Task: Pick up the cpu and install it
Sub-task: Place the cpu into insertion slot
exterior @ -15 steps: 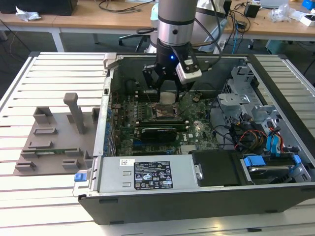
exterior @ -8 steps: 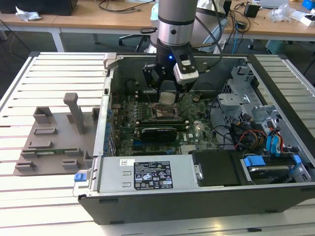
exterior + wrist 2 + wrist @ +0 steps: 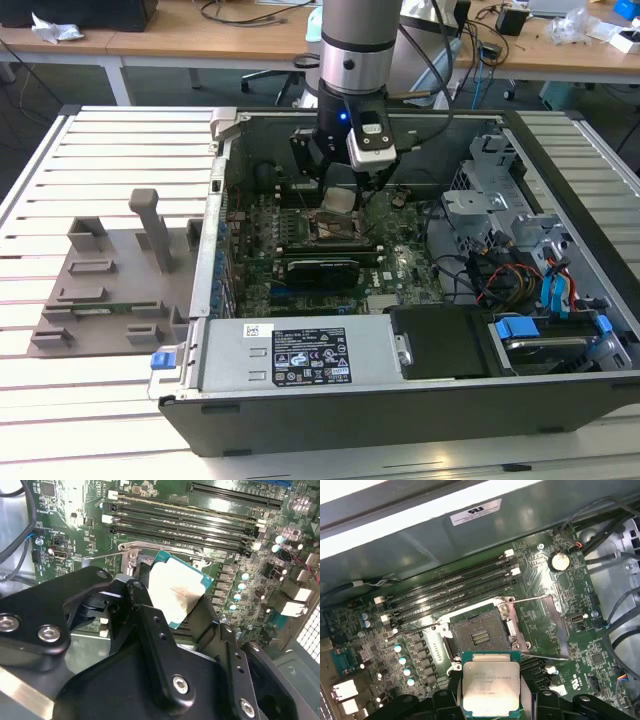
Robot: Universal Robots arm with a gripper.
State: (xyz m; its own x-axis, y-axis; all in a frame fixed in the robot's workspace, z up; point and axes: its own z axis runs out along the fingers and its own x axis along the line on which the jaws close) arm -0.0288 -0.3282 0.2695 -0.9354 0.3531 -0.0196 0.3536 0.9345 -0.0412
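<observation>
Got the cpu pinched in the claw close above the open socket, so gotta square up and lower flat.

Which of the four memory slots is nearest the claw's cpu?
The slot bordering the open socket, which lies between it and the cpu; the other three lie nearer the case wall.

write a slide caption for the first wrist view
Gripper holding the cpu over the motherboard, near the open, empty socket beside the memory slots
</observation>
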